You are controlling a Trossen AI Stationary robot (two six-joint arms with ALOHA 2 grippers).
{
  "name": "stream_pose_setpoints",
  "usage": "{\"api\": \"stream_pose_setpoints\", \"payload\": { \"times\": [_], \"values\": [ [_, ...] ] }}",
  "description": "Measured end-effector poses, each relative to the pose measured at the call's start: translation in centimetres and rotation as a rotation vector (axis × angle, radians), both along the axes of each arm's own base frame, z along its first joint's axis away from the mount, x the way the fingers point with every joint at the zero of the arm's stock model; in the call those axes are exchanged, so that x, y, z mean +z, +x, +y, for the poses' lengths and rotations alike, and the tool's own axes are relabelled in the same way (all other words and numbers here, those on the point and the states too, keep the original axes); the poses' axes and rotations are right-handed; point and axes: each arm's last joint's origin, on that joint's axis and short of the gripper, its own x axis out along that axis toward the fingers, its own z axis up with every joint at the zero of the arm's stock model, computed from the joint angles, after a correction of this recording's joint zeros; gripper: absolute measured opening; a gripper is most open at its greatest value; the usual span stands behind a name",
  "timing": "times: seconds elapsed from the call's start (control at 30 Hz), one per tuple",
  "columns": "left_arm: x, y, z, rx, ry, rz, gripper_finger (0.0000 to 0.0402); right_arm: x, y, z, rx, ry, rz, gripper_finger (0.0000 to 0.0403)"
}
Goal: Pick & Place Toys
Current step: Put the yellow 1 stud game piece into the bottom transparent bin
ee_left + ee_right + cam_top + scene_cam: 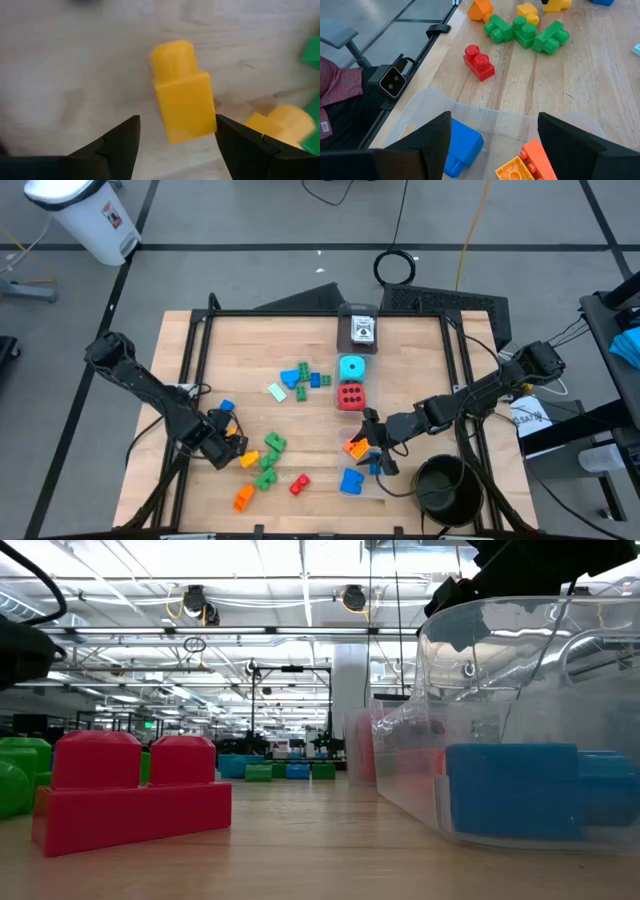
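A large open-plan robotics lab: behind the light wooden table [420, 380], the ceiling's long white strip lights [250, 585] cross exposed ducts above distant workstations.

Pale wooden tabletop [300, 330] in a dark metal frame, standing on grey floor [250, 220] crossed by dark seam lines. White plastic bin [85, 215] at the far left corner of the floor. Black cable coil [396, 267] and a yellow cord [470, 230] lie behind the table (cord runs off toward the far edge). Low view: deep open hall, white ceiling trusses [200, 635], round hanging cord reels, bright even overhead light.
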Motion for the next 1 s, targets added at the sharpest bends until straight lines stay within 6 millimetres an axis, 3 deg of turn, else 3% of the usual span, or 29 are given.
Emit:
{"api": "stream_pose_setpoints", "payload": {
  "times": [0.3,0.73,0.83,1.0],
  "values": [
    [-0.2,0.5,0.8,-0.010,0.045,0.006,0.0255,0.0,0.0,0.0,0.000,0.000,0.000,0.0267],
    [-1.5,0.7,0.5,-0.067,0.055,0.105,0.0252,0.0,0.0,0.0,0.000,0.000,0.000,0.0267],
    [-1.5,0.6,0.5,-0.102,0.056,0.111,0.0225,0.0,0.0,0.0,0.000,0.000,0.000,0.0267],
    [-1.4,0.6,0.5,-0.164,0.032,0.120,0.0132,0.0,0.0,0.0,0.000,0.000,0.000,0.0267]
  ]
}}
